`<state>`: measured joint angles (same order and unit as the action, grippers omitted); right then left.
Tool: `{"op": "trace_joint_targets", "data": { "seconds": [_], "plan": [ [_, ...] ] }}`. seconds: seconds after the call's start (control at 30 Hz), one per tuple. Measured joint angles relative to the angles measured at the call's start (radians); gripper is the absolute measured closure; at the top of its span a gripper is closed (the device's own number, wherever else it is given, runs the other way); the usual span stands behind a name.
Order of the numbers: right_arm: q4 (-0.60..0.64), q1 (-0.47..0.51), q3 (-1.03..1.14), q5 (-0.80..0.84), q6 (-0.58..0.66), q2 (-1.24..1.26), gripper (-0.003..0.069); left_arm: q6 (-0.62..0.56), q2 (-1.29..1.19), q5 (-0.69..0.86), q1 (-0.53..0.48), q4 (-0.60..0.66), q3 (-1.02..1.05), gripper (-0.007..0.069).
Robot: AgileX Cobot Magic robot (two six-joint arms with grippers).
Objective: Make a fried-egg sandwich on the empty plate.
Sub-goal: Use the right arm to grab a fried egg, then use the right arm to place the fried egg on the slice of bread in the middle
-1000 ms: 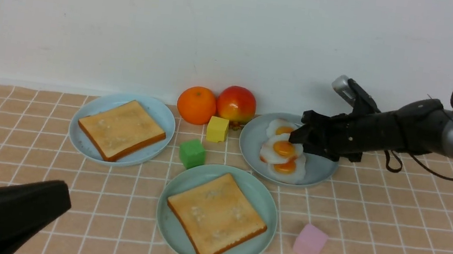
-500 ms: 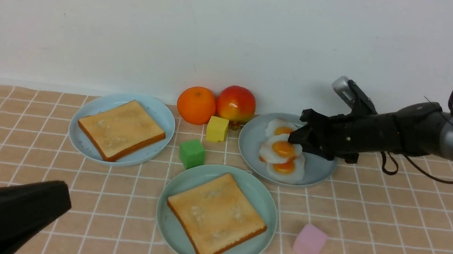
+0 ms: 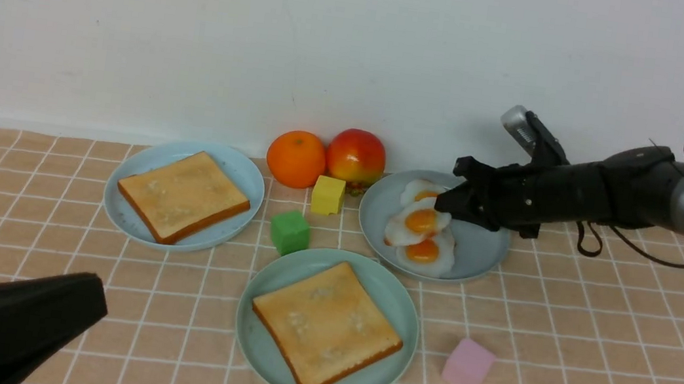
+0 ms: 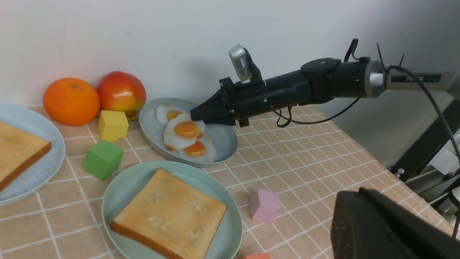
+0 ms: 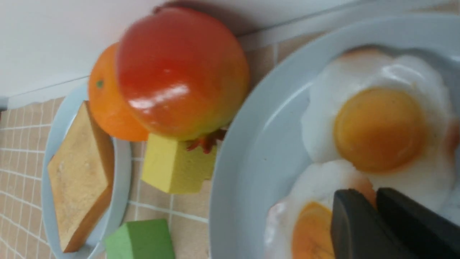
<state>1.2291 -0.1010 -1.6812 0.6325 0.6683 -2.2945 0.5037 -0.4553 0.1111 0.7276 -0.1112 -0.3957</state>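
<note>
Over the eggs [image 3: 421, 221], the right tool [image 3: 444, 204] slants downward.

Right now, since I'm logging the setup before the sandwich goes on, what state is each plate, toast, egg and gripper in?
Mint-green plate: holding one toast slice
Mint-plate toast: lying flat
Light-blue plate: holding one toast slice
Other toast: lying flat
Grey-blue plate: holding three fried eggs, overlapping
Right gripper: at the middle egg, fingertips nearly together
Left gripper: shut

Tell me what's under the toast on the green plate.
Under the toast, only the rim and outer floor of the green plate show; whatever its middle covers is hidden.
</note>
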Motion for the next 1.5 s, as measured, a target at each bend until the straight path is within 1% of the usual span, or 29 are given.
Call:
{"op": "trace_joint_targets", "data": {
  "seconds": [0.17,0.3,0.43,0.53,0.57,0.67,0.73,0.8,0.83,0.9,1.07,1.17,1.23,1.3,1.33,1.37,1.43,1.47,1.5],
  "plan": [
    [-0.006,0.017,0.0,0.013,0.018,0.026,0.0588,0.0,0.0,0.0,0.0,-0.002,0.0,0.062],
    [-0.013,0.048,0.001,0.071,0.025,0.051,0.0589,0.0,0.0,0.018,0.0,-0.006,0.0,0.0617],
    [-0.017,0.079,0.002,0.191,0.044,0.12,0.0591,0.0,0.0,0.095,0.0,-0.054,0.0,0.0615],
    [-0.033,0.071,0.032,0.298,0.043,0.192,0.0591,0.0,0.0,0.151,0.0,-0.115,0.0,0.061],
    [-0.036,0.069,0.042,0.311,0.042,0.198,0.0591,0.0,0.0,0.155,0.0,-0.115,0.0,0.0609],
    [-0.041,-0.005,0.171,0.377,0.036,0.284,0.0591,0.0,0.0,0.195,0.0,-0.156,0.0,0.0606],
    [-0.035,-0.071,0.259,0.378,0.047,0.311,0.0593,0.0,0.0,0.206,0.0,-0.168,0.0,0.0606],
    [-0.017,-0.133,0.318,0.344,0.066,0.314,0.0593,0.0,0.0,0.206,0.0,-0.18,0.0,0.0606],
    [-0.012,-0.138,0.326,0.331,0.069,0.314,0.0593,0.0,0.0,0.206,0.0,-0.18,0.0,0.0606],
    [0.028,-0.189,0.352,0.254,0.082,0.297,0.0594,0.0,0.0,0.206,0.0,-0.2,0.0,0.0606],
    [0.133,-0.222,0.358,0.175,0.086,0.253,0.0594,-0.001,0.0,0.207,0.0,-0.21,0.0,0.0605],
    [0.15,-0.23,0.358,0.137,0.085,0.227,0.0584,-0.001,0.0,0.208,0.0,-0.21,0.0,0.0605],
    [0.151,-0.23,0.358,0.123,0.085,0.213,0.0551,-0.001,0.0,0.216,0.0,-0.21,0.0,0.0603],
    [0.147,-0.23,0.358,0.117,0.085,0.206,0.0489,-0.001,0.0,0.22,0.0,-0.21,0.0,0.0603],
    [0.147,-0.23,0.358,0.117,0.085,0.206,0.0481,-0.001,0.0,0.221,0.0,-0.21,0.0,0.0603],
    [0.127,-0.23,0.358,0.116,0.08,0.205,0.0409,-0.001,0.0,0.223,0.0,-0.21,0.0,0.0602],
    [0.074,-0.223,0.358,0.127,0.052,0.207,0.0312,-0.001,0.0,0.227,0.0,-0.21,0.0,0.06],
    [0.066,-0.22,0.358,0.128,0.048,0.209,0.0293,-0.001,0.0,0.229,0.0,-0.21,0.0,0.06],
    [0.032,-0.217,0.358,0.135,0.027,0.211,0.0269,-0.001,0.0,0.235,0.0,-0.21,0.0,0.06]
  ]
}}
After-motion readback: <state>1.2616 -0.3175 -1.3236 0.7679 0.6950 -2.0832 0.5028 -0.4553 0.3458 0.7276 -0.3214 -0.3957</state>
